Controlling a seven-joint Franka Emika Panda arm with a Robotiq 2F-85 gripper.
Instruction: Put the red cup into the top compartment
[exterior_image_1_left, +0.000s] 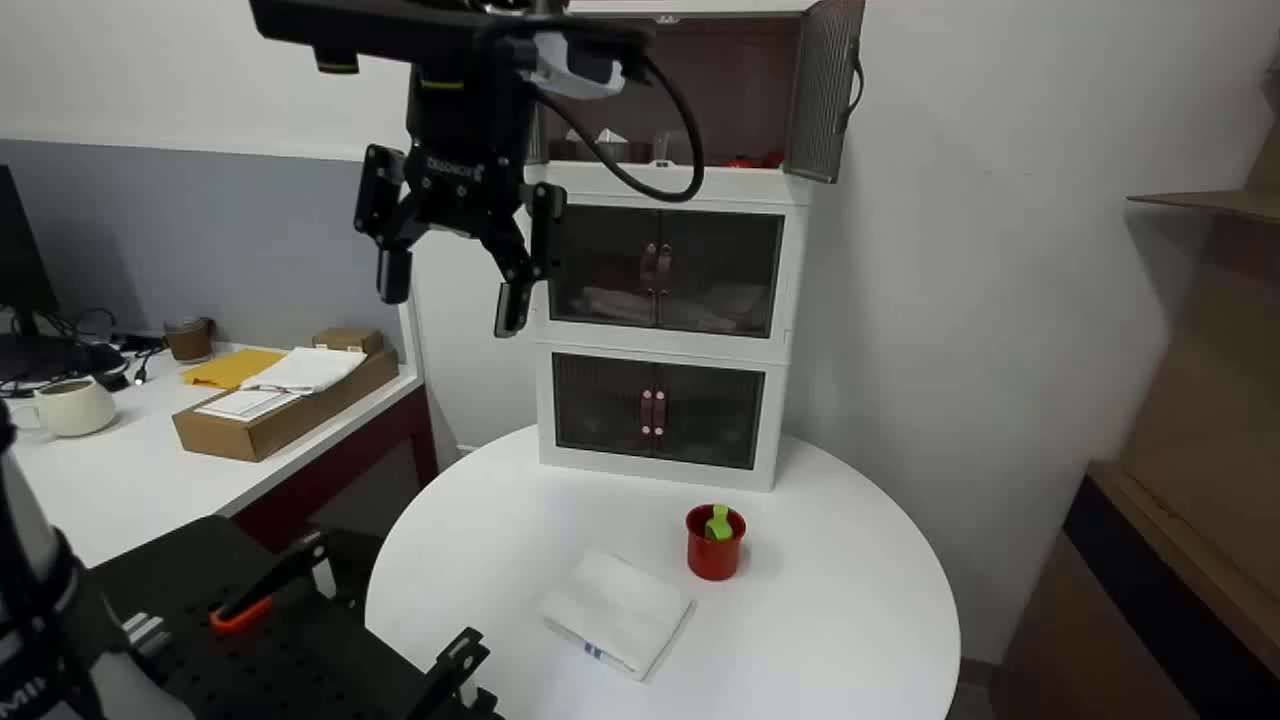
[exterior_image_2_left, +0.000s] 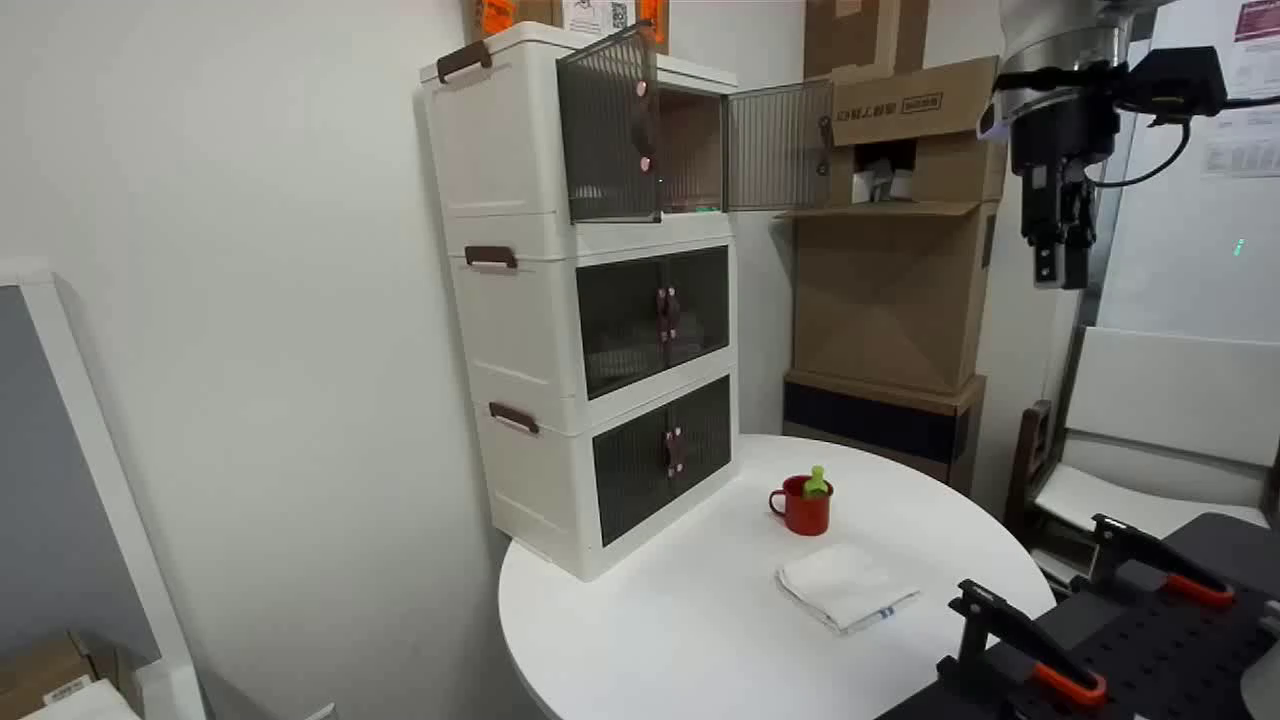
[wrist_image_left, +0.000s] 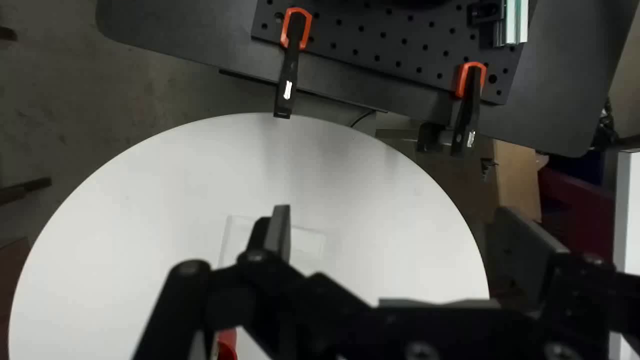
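Observation:
The red cup (exterior_image_1_left: 712, 558) stands upright on the white round table, with a green item sticking out of its top. In an exterior view the red cup (exterior_image_2_left: 805, 516) shows its handle toward the cabinet. In the wrist view only a bit of the red cup (wrist_image_left: 227, 342) shows at the bottom edge, partly hidden by the gripper. The top compartment (exterior_image_1_left: 740, 90) of the white cabinet has a brownish inside, and its ribbed dark doors stand open; it also shows in an exterior view (exterior_image_2_left: 690, 140). My gripper (exterior_image_1_left: 455, 292) is open and empty, high above the table (wrist_image_left: 400, 235).
A folded white cloth (exterior_image_1_left: 618, 612) lies near the cup. Two closed dark-fronted compartments (exterior_image_2_left: 655, 320) sit below the open one. The open doors (exterior_image_1_left: 825, 90) jut outward. Small items stand inside the top compartment. Black clamps (exterior_image_2_left: 1030, 640) stick out at the mount's edge. Cardboard boxes (exterior_image_2_left: 880, 300) stand beyond the table.

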